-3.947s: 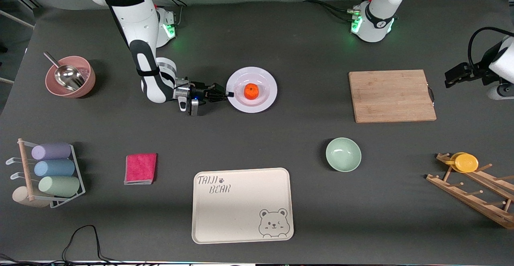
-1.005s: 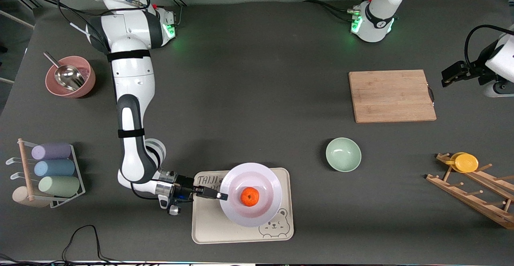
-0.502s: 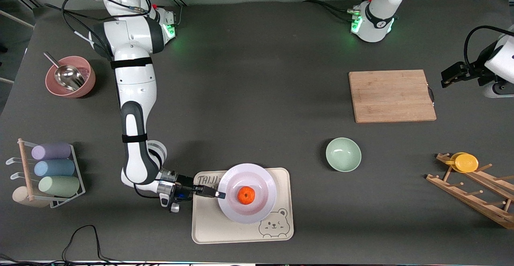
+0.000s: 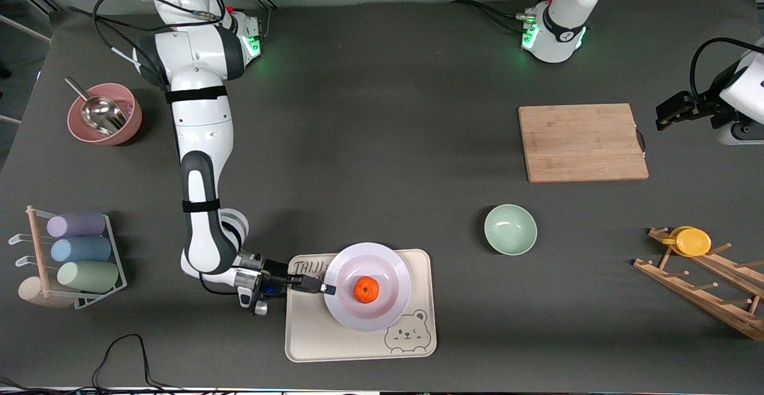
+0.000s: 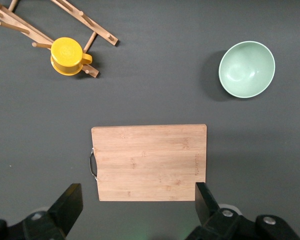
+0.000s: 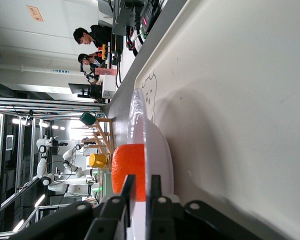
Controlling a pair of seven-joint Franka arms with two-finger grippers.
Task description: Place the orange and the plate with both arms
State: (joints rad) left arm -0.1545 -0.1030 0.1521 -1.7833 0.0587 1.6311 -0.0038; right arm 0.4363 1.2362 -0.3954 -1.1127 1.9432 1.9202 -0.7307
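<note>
Right gripper (image 4: 325, 289) fingers pinching plate (image 4: 394, 305) rim; plate on tray (image 4: 310, 335), orange (image 4: 366, 289) at centre; left gripper (image 5: 135, 210) waiting, fingers spread, over cutting board (image 4: 582, 141); abrupt release or withdrawal risks dragging plate, rolling orange.

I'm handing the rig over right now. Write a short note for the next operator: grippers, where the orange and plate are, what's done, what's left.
Right gripper: shut on the rim of the plate, low over the cream tray.
Left gripper: open and empty, waiting high over the cutting board at the left arm's end of the table.
Orange: sits in the middle of the plate.
Plate: on the tray or just above it; the right wrist view shows it close to the tray surface, contact not certain.
Done: orange on plate, plate brought to the tray.
Left: confirm the plate rests flat, open the right gripper, pull the arm back.
</note>
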